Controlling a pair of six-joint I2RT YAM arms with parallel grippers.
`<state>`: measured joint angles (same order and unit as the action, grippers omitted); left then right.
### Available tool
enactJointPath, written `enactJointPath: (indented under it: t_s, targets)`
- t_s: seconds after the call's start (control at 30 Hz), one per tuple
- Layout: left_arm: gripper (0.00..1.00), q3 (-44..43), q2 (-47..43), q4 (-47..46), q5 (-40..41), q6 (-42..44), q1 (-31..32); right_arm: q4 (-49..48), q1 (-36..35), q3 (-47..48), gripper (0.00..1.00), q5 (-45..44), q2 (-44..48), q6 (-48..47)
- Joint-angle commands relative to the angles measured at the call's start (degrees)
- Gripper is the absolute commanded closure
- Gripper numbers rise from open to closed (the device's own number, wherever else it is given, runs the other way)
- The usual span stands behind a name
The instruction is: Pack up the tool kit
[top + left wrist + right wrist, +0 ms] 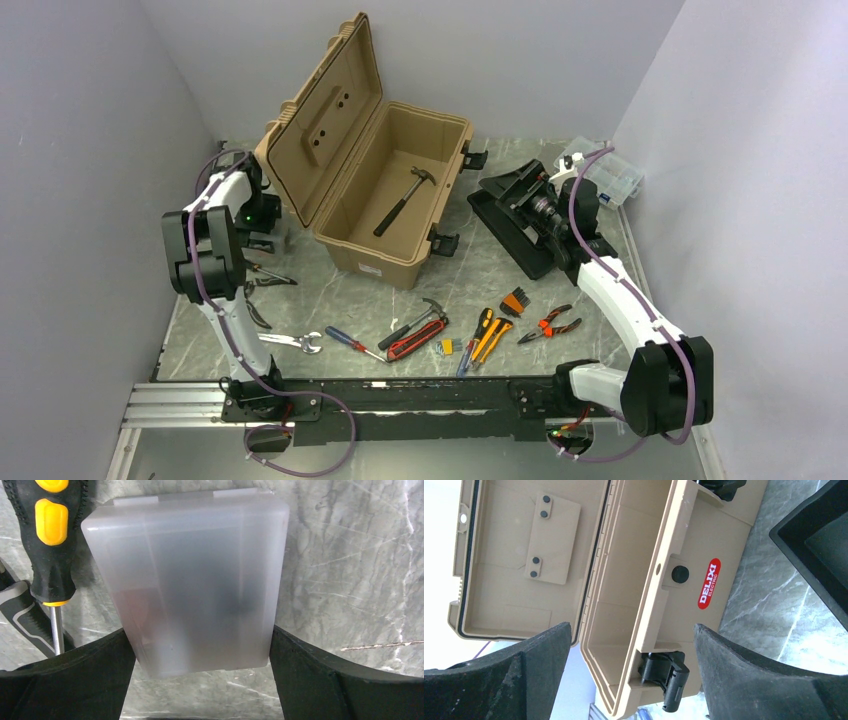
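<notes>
Loose tools [418,328]: lying in a row on the table [330,295], nearest the arm bases, none being touched.
Left gripper [199,630]: jaws standing at full spread, straddling a small translucent case [185,575] that is standing upright on the marble. Cannot tell whether the pads are pressing it.
Case axis: running 6 to 12 in the wrist view, its short side spanning finger to finger.
Right gripper [631,625]: fingers spread wide, carrying nothing, hanging by the black insert tray [497,212] and facing the toolbox front.
Toolbox [375,255]: standing open mid-table, farther back. Its long axis is running 7 to 1 in the top view, with one hammer [403,200] lying inside.
Bearing: cavity lying at 3 o'clock from the left gripper, 9 o'clock from the right.
Obstacle: raised lid [325,110] leaning toward 10, standing between the left gripper and the cavity. The right side is looking like the clearer approach.
</notes>
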<state>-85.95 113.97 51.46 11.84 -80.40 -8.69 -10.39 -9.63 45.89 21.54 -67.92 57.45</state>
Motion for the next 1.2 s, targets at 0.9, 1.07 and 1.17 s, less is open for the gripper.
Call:
enactJointPath:
  t_s: [0.9, 1.07, 1.17]
  targets:
    - [1.00, -0.7, -38.4, 12.6, 14.4, 14.7, -1.2, 3.9, 0.9, 0.9, 0.07, -1.2, 7.5, -1.9]
    - [1.00, 6.6, -56.4, -4.7, 8.4, 31.6, -0.7, 4.9, 0.9, 0.0, 0.07, -1.2, 9.7, -1.8]
    - [1.00, 12.9, -65.5, -21.4, -6.9, 43.3, 0.2, 6.1, 0.9, -0.5, 0.07, -1.9, 11.5, -2.3]
